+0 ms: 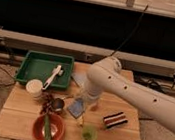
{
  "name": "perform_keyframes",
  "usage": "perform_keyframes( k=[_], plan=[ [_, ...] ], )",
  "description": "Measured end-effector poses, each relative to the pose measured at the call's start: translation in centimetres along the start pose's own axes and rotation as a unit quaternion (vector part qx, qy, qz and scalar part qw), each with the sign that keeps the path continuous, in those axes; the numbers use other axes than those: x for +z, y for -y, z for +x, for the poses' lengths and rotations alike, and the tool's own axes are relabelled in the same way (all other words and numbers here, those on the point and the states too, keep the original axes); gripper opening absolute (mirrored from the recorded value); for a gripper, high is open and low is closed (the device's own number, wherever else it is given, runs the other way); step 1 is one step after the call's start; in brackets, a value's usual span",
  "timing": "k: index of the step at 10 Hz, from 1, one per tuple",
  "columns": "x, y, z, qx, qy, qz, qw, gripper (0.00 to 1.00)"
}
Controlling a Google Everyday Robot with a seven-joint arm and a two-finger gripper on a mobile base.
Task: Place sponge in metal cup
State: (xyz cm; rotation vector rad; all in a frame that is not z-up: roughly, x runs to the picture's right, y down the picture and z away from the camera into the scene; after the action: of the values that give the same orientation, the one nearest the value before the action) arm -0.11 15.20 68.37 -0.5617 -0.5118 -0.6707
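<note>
Where the white arm (137, 96) bends down over the middle of the wooden table (21, 119), the sponge (76, 108) shows as a blue-grey block, tilted on one corner, right at the gripper (87, 105). The gripper sits at the arm's lower end, immediately right of the sponge and overlapping it in this view; whether it is clamped on the sponge or standing open cannot be told. The sponge is outside the metal cup (57, 105), which stands just to its left, its thin handle angled toward the upper right. A white cup (34, 87) stands further left, near the table's left edge. Behind it lies a green tray (36, 65) holding a white utensil (53, 75). A flat pale-blue square (79, 78) lies beside the tray's right wall, partly hidden by the arm. At the table's front, a red bowl (54, 135) contains a green item (47, 128); a green cup (88, 133) stands to its right. A black, red and white striped block (115, 120) lies right of the gripper, apart from it.
</note>
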Motion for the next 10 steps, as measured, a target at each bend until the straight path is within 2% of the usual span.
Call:
perform_keyframes(
  k=[4, 10],
  plan=[
    [2.9, 4.6, -2.5, -0.025, 0.017, 0.008, 0.9995, 0.00],
    [5.2, 8.1, -5.0, -0.069, 0.035, 0.009, 0.9969, 0.00]
  ],
)
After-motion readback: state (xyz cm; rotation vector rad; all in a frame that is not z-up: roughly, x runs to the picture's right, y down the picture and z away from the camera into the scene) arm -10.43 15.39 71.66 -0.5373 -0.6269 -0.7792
